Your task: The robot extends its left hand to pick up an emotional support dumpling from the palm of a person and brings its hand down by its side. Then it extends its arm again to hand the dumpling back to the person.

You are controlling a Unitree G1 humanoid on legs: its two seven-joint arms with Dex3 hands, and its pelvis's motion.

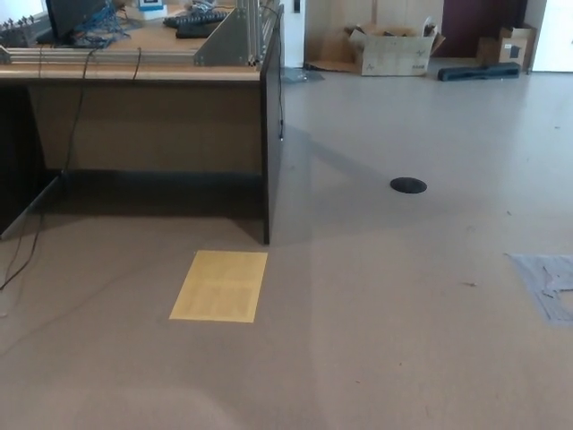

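Bare office floor (403, 296), a yellow sheet (220, 285) by the desk (143, 116), no hands, dumpling or person showing, so can't tell finger state or task progress.

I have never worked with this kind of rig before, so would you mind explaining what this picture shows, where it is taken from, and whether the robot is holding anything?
This is the view from a camera on the head of a humanoid robot, looking down and forward at the room before it. The robot has two arms ending in pale, skin-coloured hands, but neither hand shows at this moment, so the picture cannot tell whether anything is held. No person and no dumpling are in view either.

What you do see is the room. A wooden desk stands at upper left, with cables hanging down its front and clutter on top. On the grey floor lies a yellow sheet near the desk's corner, a small black round disc further right, and some grey crumpled material at the right edge. A cardboard box sits against the far wall.
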